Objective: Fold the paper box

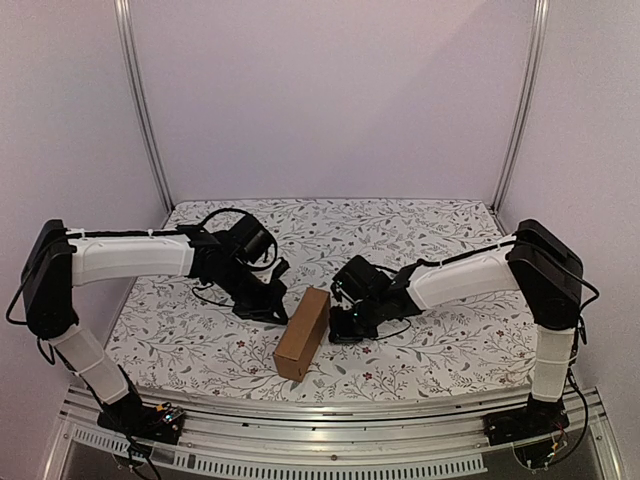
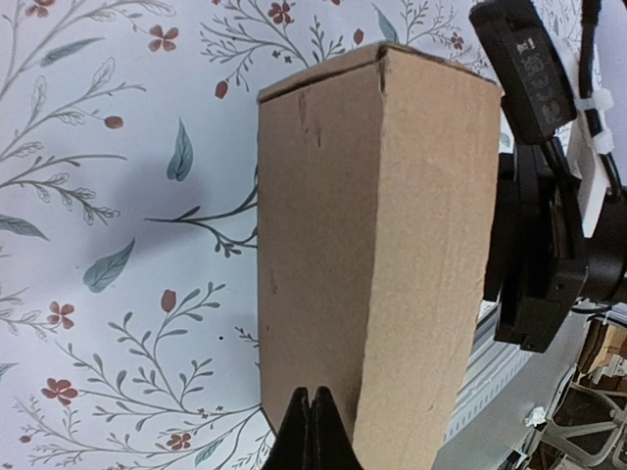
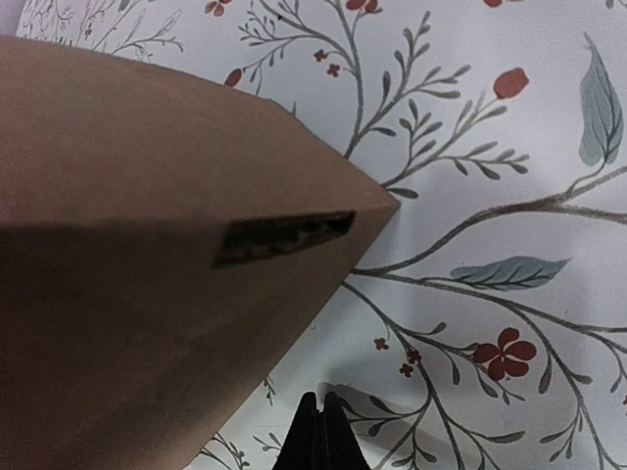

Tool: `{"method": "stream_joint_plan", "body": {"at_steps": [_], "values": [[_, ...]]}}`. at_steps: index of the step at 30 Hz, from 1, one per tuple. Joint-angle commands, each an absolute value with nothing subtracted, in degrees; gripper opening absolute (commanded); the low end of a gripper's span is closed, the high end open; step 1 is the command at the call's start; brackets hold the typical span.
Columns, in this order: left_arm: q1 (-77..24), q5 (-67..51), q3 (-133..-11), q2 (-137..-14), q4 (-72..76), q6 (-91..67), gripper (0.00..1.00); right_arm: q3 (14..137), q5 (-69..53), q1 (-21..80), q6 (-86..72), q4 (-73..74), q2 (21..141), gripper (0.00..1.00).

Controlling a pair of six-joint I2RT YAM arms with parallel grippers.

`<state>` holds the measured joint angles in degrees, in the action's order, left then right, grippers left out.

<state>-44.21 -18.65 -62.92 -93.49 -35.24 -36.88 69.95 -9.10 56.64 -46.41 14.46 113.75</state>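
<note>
I've got the paper box [image 1: 303, 332] folded up as a slim closed carton, lying just below the centre of the overhead frame on the floral desk [image 1: 450, 345]. My left claw [image 1: 268, 308] sits at its upper left, fingers pressed together, holding nothing. My right claw [image 1: 340, 325] is just right of it, likewise closed and empty. Right wrist view shows a slit [image 3: 284, 237] in the cardboard.

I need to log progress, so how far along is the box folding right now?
Done, it seems: the box lies on the table as a closed slim carton, no loose flaps visible. In hand: nothing; the left gripper and right gripper are shut and empty beside it. Left: perhaps only backing away.
</note>
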Motion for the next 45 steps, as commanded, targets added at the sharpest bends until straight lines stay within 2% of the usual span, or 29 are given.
{"method": "stream_joint_plan", "body": {"at_steps": [1,24,38,45], "values": [[-43.51,-20.38,-62.25,-94.38,-33.51,-37.33,0.00,67.19,-10.54,57.74,-51.37,8.66,114.30,0.00],[-43.51,-20.94,-62.70,-93.45,-32.40,-39.49,0.00,73.82,-11.33,58.50,-59.46,-2.16,125.53,0.00],[-43.98,-19.22,-68.29,-97.47,-32.60,-40.69,0.00,60.89,-7.32,52.81,-53.44,-0.11,118.03,0.02],[-44.56,-17.67,-71.09,-99.54,-32.68,-41.11,0.00,58.54,-3.03,50.28,-46.91,8.81,111.69,0.02]]}}
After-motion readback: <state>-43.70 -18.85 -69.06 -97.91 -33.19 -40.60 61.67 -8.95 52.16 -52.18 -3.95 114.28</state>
